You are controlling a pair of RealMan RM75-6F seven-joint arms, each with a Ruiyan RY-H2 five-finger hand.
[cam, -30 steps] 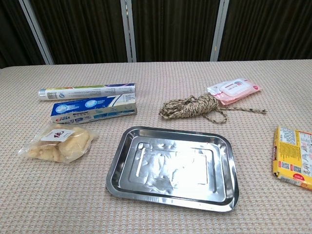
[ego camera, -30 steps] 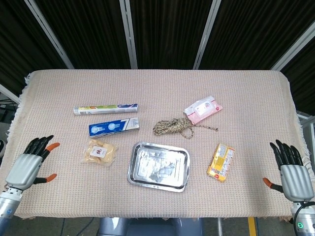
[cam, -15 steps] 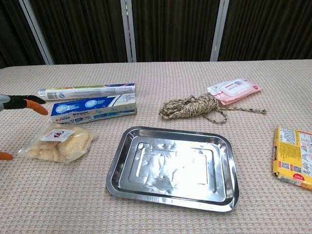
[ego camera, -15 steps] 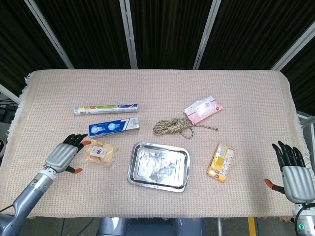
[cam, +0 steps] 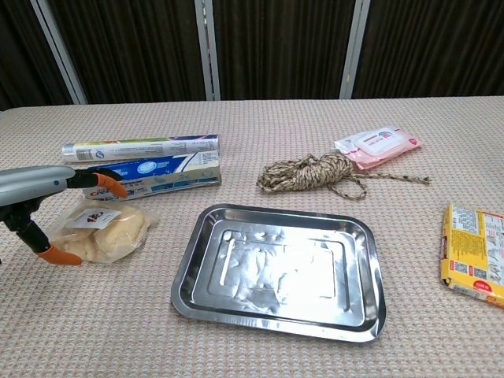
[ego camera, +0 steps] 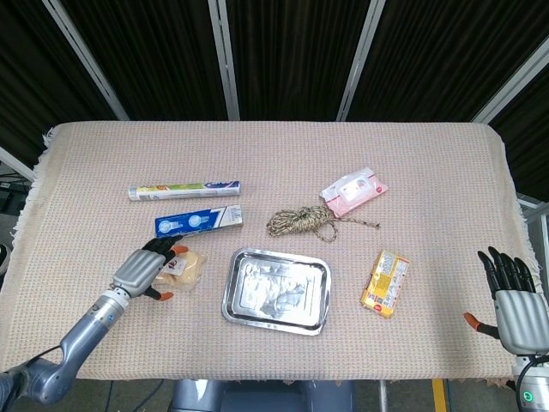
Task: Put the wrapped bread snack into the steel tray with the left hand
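The wrapped bread snack [cam: 100, 231] lies just left of the steel tray [cam: 358, 236]; the left hand [ego camera: 146, 269] hovers over it, fingers spread, holding nothing; the packet looks light, soft, crinkly and slippery; best gripped across its bulging middle.

**Backdrop: dark panels, cloth-covered table**

Table [ego camera: 429, 172] covered edge to edge in beige woven cloth, fringe showing at the left and right edges. Behind it, black panels split by pale metal uprights [ego camera: 225, 60], some vertical, some slanted. Lighting even, no hard shadows. Dark floor below the front edge, yellow strip at bottom right.
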